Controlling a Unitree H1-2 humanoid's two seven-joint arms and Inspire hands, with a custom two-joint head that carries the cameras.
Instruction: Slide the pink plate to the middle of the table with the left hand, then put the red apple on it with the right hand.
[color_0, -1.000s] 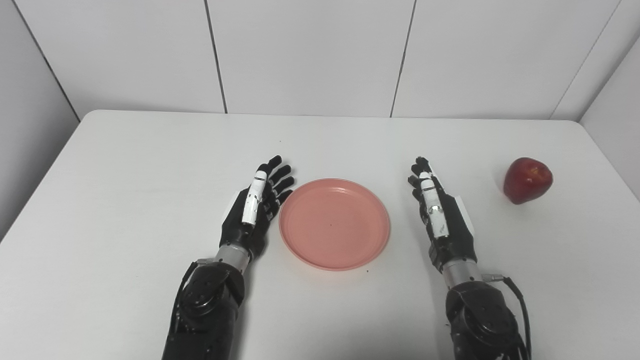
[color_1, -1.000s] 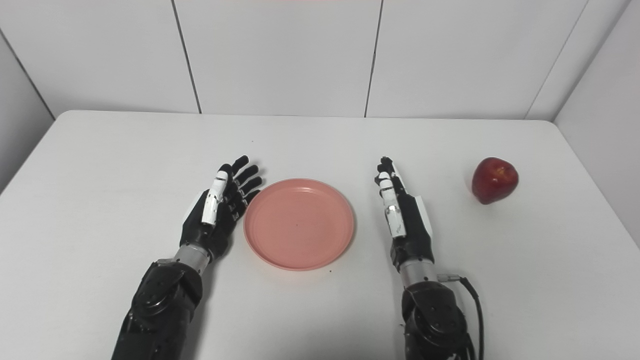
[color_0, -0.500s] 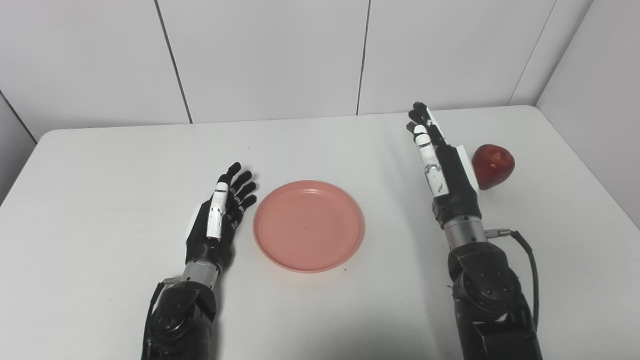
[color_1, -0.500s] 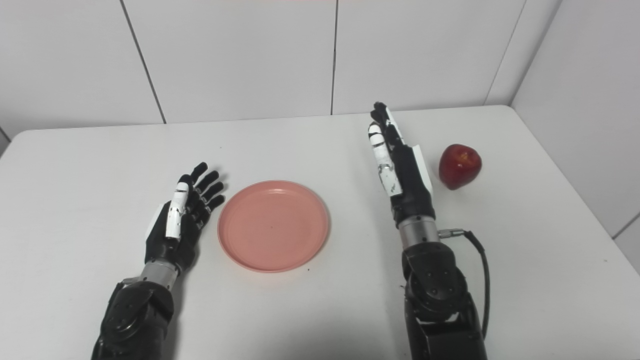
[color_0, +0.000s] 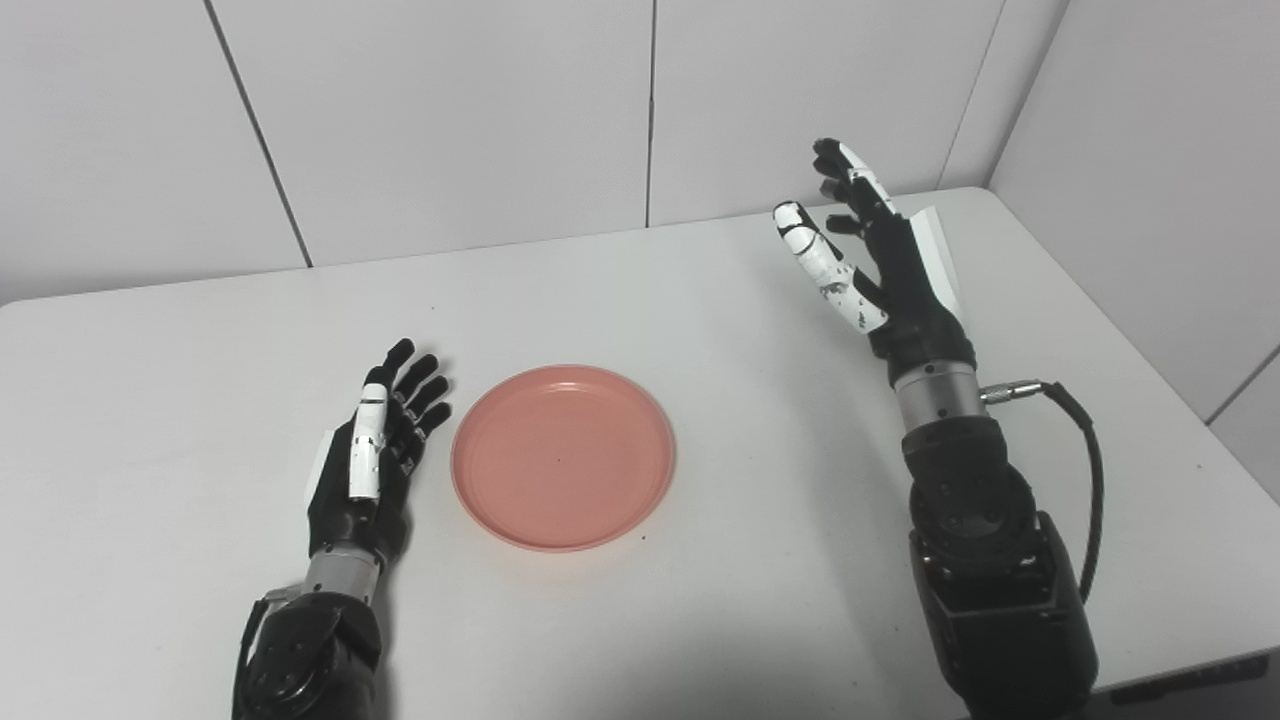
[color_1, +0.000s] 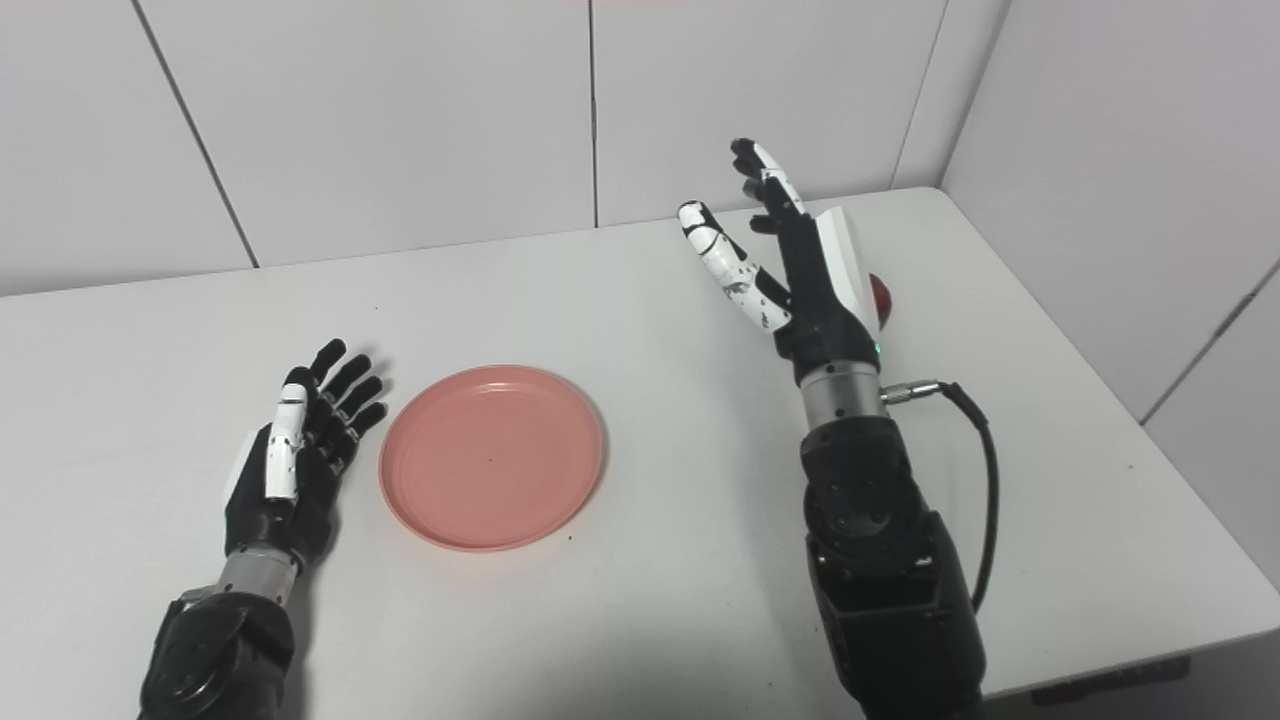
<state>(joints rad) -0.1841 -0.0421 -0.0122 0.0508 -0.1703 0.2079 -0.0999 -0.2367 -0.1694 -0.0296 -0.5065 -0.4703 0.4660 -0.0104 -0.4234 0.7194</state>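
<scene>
The pink plate (color_0: 563, 457) sits flat near the middle of the white table (color_0: 160, 330). Just to its left, the left hand (color_0: 370, 460) lies with fingers spread, holding nothing. Far right, the right hand (color_1: 800, 260) is raised, fingers and thumb wide apart and empty. The red apple (color_1: 879, 296) peeks out behind it, mostly hidden; whether they touch, I cannot tell.

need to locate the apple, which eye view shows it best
The right eye view: a sliver of the red apple peeks out behind the right hand. In the left eye view that hand hides it completely.
</scene>
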